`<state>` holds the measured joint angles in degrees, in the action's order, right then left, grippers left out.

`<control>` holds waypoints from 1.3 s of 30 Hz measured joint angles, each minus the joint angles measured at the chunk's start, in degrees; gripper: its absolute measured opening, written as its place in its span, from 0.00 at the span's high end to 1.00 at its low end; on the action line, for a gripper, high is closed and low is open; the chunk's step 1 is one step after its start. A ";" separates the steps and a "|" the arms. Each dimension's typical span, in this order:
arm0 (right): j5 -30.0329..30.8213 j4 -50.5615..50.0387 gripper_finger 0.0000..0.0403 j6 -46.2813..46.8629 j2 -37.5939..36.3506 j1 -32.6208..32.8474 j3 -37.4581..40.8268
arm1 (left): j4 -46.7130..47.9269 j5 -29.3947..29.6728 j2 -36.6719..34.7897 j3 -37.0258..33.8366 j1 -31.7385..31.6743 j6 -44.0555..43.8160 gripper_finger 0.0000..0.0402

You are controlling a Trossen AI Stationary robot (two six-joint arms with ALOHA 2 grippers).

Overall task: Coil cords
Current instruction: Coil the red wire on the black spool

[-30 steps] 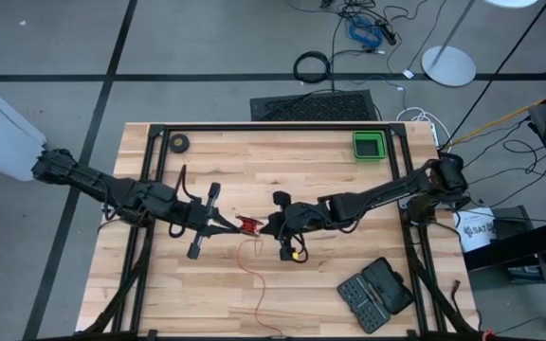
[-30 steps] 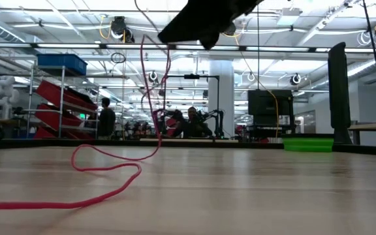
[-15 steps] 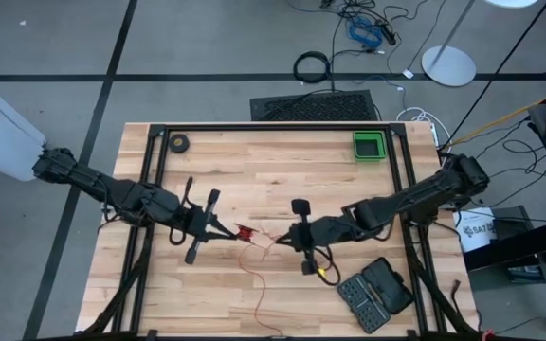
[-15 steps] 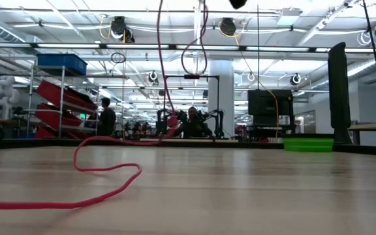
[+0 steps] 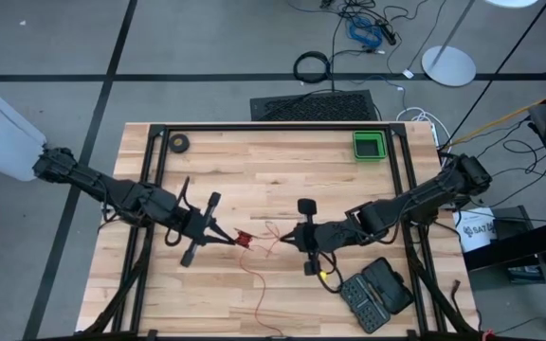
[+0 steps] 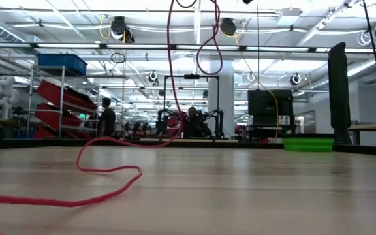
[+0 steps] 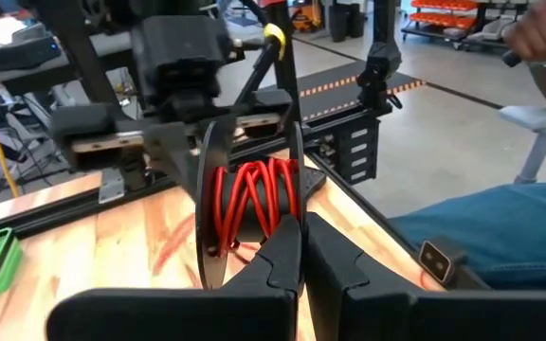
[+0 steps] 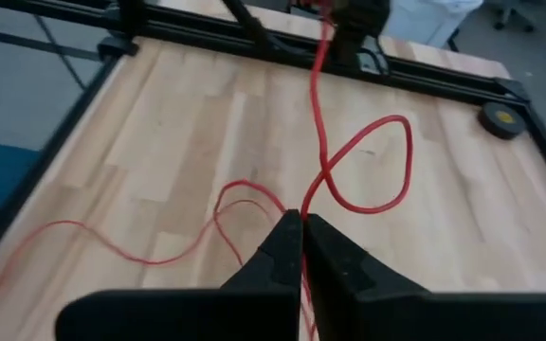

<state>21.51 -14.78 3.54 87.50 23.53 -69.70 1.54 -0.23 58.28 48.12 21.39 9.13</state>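
The cords are one thin red wire, partly wound on a small spool (image 7: 254,194) (image 5: 245,239) with dark disc sides. The spool is held above the table's middle by my left gripper (image 7: 301,225) (image 5: 232,239), which is shut on it. My right gripper (image 8: 301,220) (image 5: 288,239) is just right of the spool, shut on the red wire. Between the two the wire makes a loop (image 8: 377,170). Its free length (image 6: 109,171) (image 5: 259,303) lies in curves on the table toward the near edge. My left gripper pinches the rim of one disc of the spool (image 7: 297,189) between its two fingers. The fingers come about level from the table's left. The spool is lifted clear of the table, its red windings beside the fingertips. My right gripper pinches the red wire (image 8: 307,201) between its two shut fingertips, coming from the table's right and slanting down. From the fingers one strand runs fairly straight to the spool with one slack loop. The rest hangs down onto the table.
A green tray (image 5: 369,145) stands at the far right and a dark tape roll (image 5: 178,143) at the far left. A black bit case (image 5: 375,292) lies near the right front corner. A person's leg (image 7: 500,227) shows beyond the table's edge.
My right gripper has drawn away from the spool toward the table's right and near edge and has risen, staying shut on the wire. The wire between the grippers has lengthened and lifted into a hanging loop. The strand on the table has barely shifted.
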 joint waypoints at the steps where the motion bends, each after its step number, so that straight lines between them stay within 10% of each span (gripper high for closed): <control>1: 0.07 -0.59 1.00 -0.32 -0.02 -0.29 -0.35 | 0.14 0.00 0.00 0.00 0.13 0.00 0.98; 20: 13.65 -12.91 1.00 -12.82 -0.09 9.43 -24.75 | 2.12 5.56 0.00 0.00 0.13 -1.32 0.98; 31: 13.94 -7.82 1.00 -25.34 -0.09 4.13 -28.20 | -1.21 -8.71 5.66 0.00 0.11 -2.68 0.98; 39: 3.50 -7.21 1.00 -23.27 1.47 -2.93 -28.20 | -12.86 -16.71 10.44 0.00 0.13 0.50 0.98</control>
<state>25.01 -21.99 -19.73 88.98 20.60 -97.91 -11.32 -16.94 68.72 48.12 21.52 9.63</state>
